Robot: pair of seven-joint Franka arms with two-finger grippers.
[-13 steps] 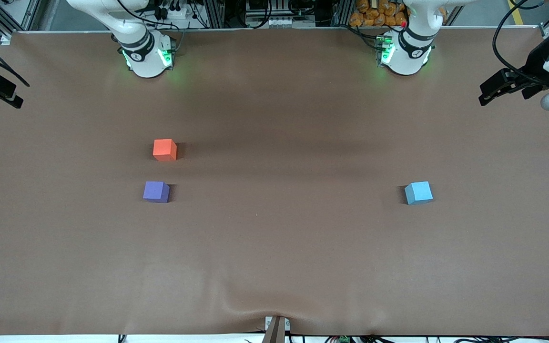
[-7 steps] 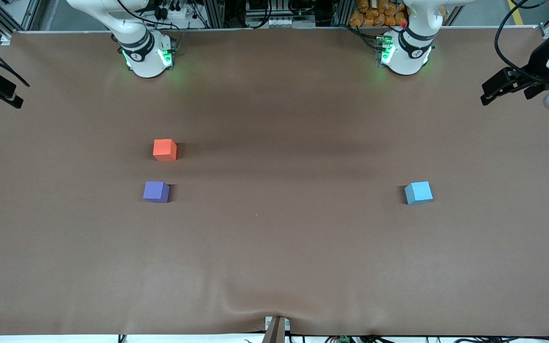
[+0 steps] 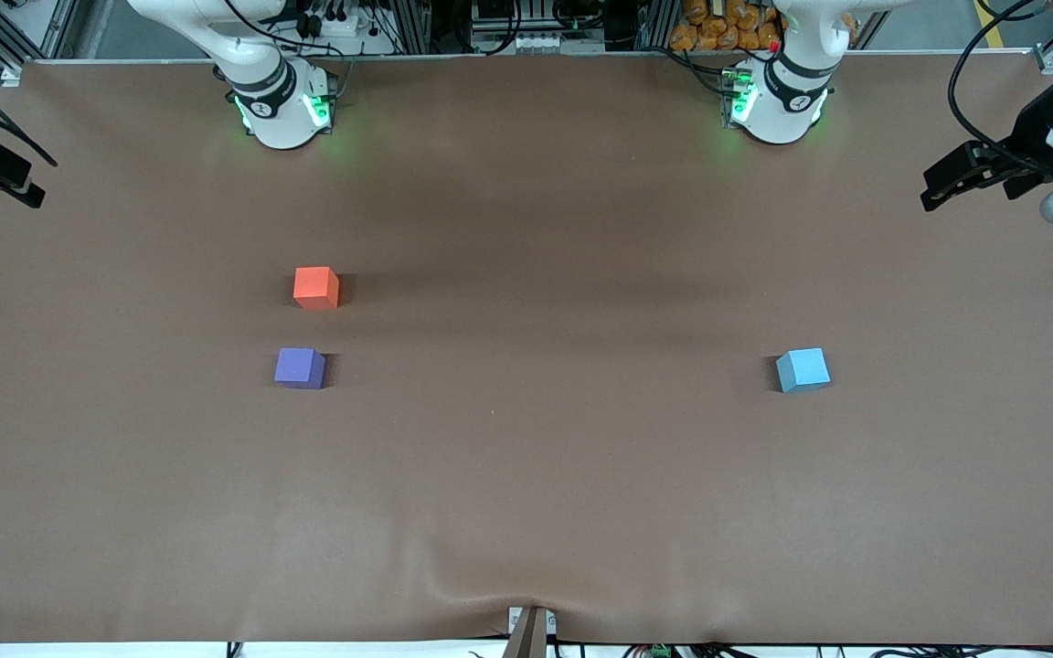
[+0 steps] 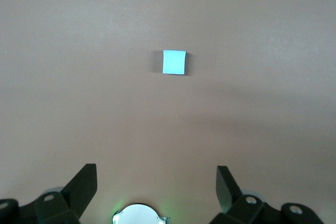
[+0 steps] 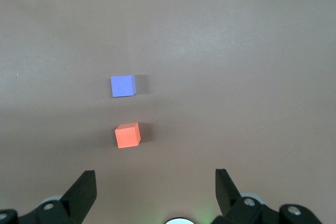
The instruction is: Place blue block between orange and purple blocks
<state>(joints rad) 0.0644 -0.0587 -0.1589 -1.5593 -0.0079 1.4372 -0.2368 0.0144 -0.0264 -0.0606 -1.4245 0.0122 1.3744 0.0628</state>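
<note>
While both arms hang high with fingers spread wide and holding nothing, the left gripper (image 4: 156,182) sits at the right edge of the front frame over the left arm's end of the table (image 3: 526,512), and the right gripper (image 5: 155,184) at that frame's left edge. Three cubes rest on the cloth, one of each colour: the blue block (image 3: 803,370) alone right of centre, well apart from the orange block (image 3: 315,287) and the purple block (image 3: 299,367). Those two sit near each other left of centre, a narrow gap between them, purple nearer the front camera, with wide bare cloth all around.

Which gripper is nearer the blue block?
Left. The left gripper hangs high above the blue block's end of the table; the right gripper is above the orange-purple end.
</note>
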